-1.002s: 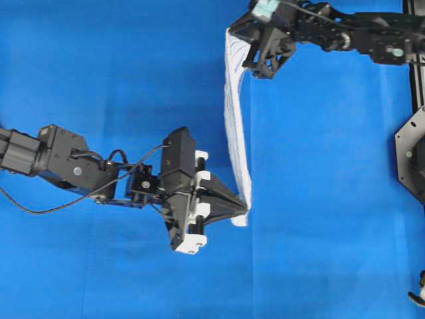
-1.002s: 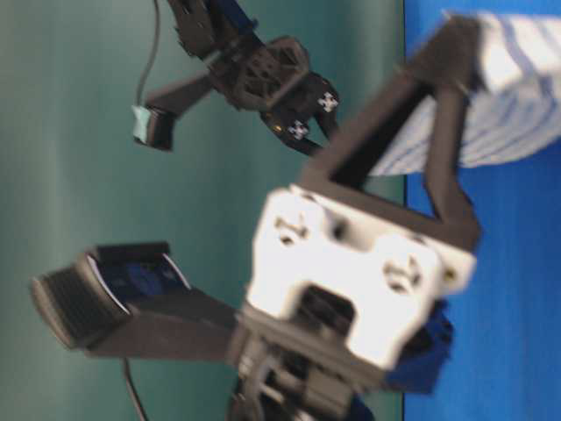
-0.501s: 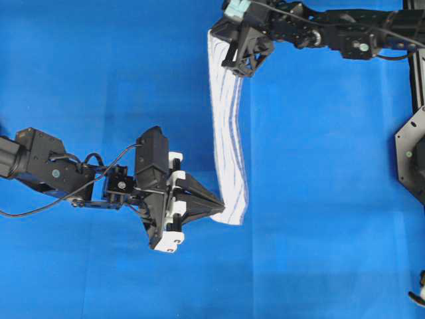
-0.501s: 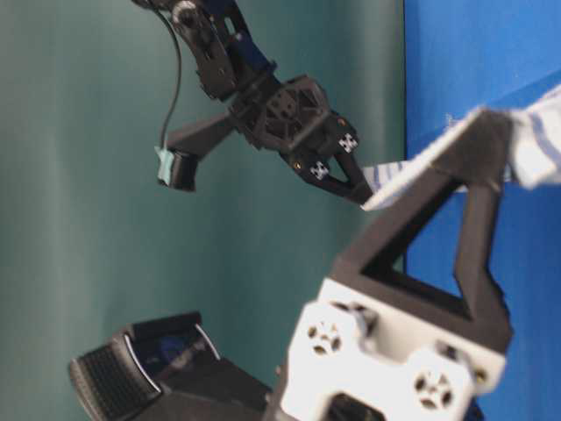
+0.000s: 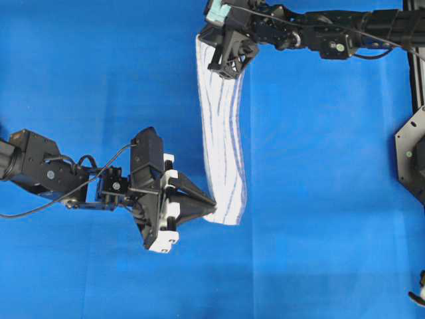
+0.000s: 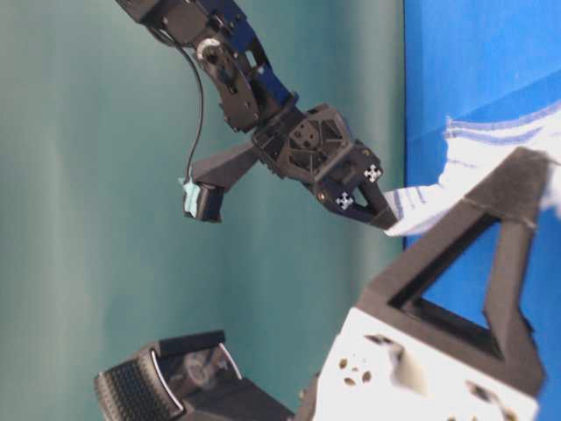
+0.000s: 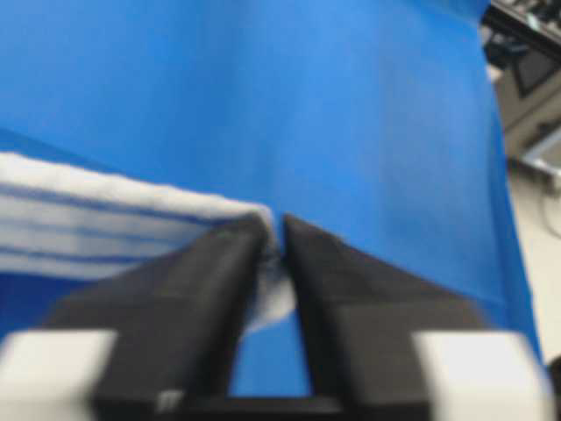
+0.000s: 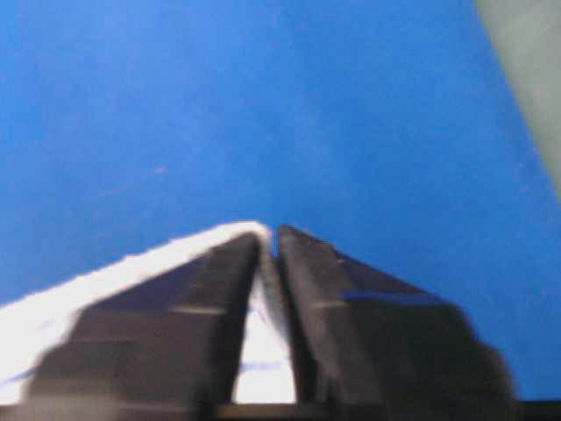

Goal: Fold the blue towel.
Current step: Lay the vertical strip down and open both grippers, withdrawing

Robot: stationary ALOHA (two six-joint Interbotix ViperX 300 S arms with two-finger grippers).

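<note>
The blue towel is a long, thin strip, white with blue lines. It is stretched between the two claws over the blue tabletop.

The left claw is at one end of the towel. Seen from the left wrist, its two black fingers are almost together, with only a thin gap, and the towel's corner sits pinched in that gap. The rest of the towel runs off to one side of this claw.

The right claw is at the other end of the towel. Seen from the right wrist, its fingers are also very close, with white cloth showing in the thin gap between them.

From the table-level view, the towel reaches from the right claw's tip toward the big left claw up close.
</note>
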